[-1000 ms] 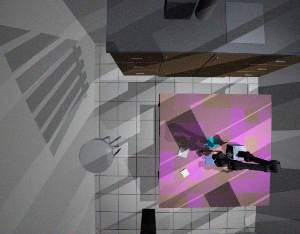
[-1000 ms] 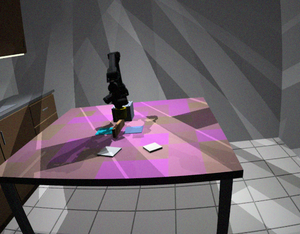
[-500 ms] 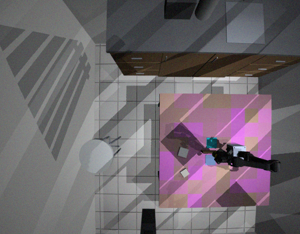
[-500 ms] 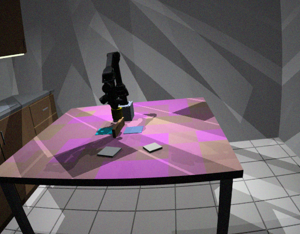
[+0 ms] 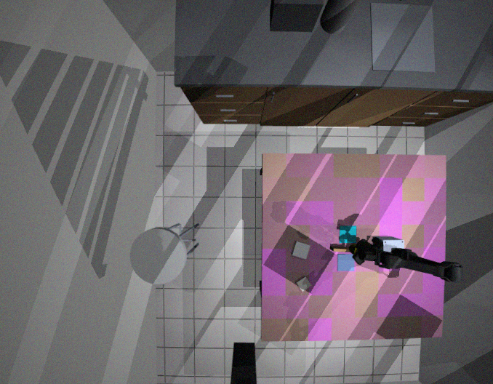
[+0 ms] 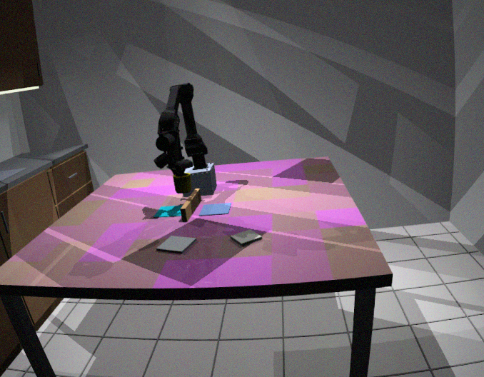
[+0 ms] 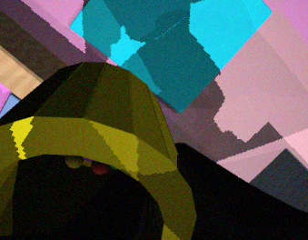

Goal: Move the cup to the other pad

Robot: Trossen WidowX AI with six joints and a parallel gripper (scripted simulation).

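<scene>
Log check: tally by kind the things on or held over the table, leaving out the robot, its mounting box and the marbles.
Cup: 1 (yellow cup)
Coloured pads: 2 (cyan pad, blue pad)
Wooden board: 1
Gray tiles: 2 (larger tile, smaller tile)
Total: 6

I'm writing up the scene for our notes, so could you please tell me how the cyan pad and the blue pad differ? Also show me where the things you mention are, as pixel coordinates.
The cyan pad [image 5: 347,233] [image 7: 175,59] is bright turquoise, while the blue pad [image 5: 345,262] [image 6: 215,209] is a softer, paler blue. In the exterior view, the cyan pad lies left of the wooden barrier [image 6: 190,205], the blue pad right of it. Both are flat on the table.
</scene>
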